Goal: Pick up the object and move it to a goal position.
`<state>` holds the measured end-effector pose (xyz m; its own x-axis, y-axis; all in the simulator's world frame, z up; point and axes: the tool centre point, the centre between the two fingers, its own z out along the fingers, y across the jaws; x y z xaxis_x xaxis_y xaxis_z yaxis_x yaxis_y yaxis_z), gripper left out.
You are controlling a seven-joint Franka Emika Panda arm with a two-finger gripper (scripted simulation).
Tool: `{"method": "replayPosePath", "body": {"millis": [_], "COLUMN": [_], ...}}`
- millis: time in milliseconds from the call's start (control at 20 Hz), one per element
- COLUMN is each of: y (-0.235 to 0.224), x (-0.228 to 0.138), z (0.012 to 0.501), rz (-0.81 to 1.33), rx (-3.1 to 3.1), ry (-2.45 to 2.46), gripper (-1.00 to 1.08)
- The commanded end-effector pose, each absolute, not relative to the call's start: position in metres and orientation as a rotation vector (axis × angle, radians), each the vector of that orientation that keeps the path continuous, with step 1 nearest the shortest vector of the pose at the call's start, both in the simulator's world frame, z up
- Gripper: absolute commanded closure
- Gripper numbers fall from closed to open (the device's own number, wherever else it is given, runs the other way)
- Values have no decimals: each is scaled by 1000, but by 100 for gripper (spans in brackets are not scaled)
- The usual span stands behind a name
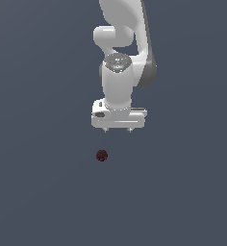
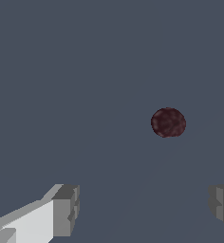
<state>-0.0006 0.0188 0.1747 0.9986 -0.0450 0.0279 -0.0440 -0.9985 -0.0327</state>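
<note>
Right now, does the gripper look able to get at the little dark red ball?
Probably yes. The ball lies alone on the bare surface, and the gripper hangs apart from it with its fingers spread wide. Nothing shows between them; it seems to need only to line up and descend.

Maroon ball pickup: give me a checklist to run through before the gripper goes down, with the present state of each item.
1. Gripper open: ok, the fingers stand well apart in the wrist view.
2. Gripper empty: ok, nothing sits between the fingers.
3. Ball in sight: ok, the dark maroon ball shows whole in both views.
4. Ball centred between the fingers: not ok, in the wrist view it lies ahead of the fingers and nearer one of them; in the exterior view it is off toward that view's left of the gripper.
5. Path clear: ok, nothing else shows near the ball.
6. Goal position located: cannot tell, no marker is visible.
</note>
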Motion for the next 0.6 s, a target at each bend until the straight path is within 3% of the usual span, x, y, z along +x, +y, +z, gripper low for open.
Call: {"method": "replayPosePath", "body": {"millis": [0,550], "y": [19,49], "x": [-1,-5], "z": [175,186], "rz": [-45,-47], "rx": [-3108,-3113], "ry": [69,-41], "gripper": [-92,-92]}}
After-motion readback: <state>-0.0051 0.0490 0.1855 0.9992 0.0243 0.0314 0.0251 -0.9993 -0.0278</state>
